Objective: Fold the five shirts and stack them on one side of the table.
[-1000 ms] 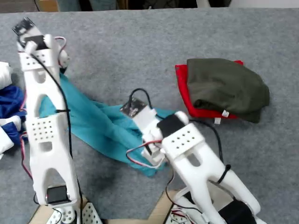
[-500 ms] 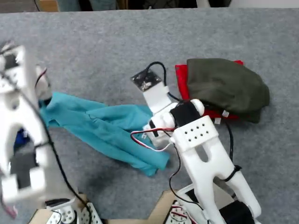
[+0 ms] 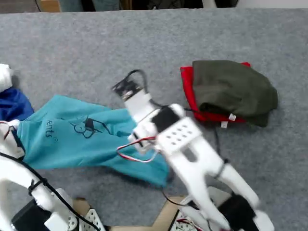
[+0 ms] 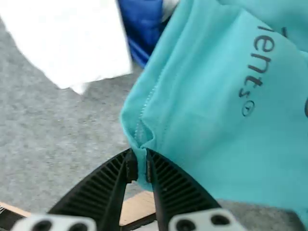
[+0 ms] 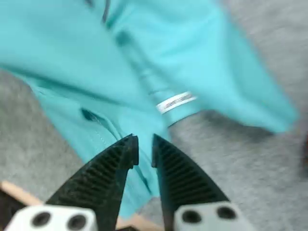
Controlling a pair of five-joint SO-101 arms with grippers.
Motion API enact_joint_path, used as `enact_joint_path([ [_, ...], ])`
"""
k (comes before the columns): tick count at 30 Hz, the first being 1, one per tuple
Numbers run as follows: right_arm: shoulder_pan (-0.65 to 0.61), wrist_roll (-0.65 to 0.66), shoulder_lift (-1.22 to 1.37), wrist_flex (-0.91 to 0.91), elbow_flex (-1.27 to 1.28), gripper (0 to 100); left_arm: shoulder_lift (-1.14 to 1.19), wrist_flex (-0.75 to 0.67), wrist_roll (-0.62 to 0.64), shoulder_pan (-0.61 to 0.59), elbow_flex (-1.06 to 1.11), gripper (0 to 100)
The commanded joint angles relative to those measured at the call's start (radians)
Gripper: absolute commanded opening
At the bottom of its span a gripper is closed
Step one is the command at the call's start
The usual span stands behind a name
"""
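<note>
My left fingers (image 4: pixel 119 182) are clenched on an edge of the teal cotton shirt (image 3: pixel 72 139), which lies spread toward 8 o'clock on the grey felt tabletop (image 3: pixel 144 43). My right fingers (image 5: pixel 115 166) seem to be still closing over its 3 o'clock end, though the cloth there blurs. The folded olive shirt (image 3: pixel 233 89) sits at 3 o'clock.

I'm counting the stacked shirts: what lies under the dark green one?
A red shirt shows beneath the dark green shirt along its edge. Anything else underneath is covered.
</note>
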Motion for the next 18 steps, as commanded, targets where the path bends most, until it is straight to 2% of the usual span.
enact_joint_path([
  [1, -0.052, -0.009, 0.088, -0.005, -0.047, 3.9, -0.034, -0.025, -0.025, -0.058, 0.005, 3],
  [10, -0.049, -0.009, 0.116, 0.189, -0.051, 3.9, -0.032, -0.038, -0.02, -0.024, 0.008, 3],
  [18, -0.051, 0.049, -0.005, 0.192, -0.019, 4.0, -0.032, -0.038, -0.018, 0.045, 0.008, 3],
])
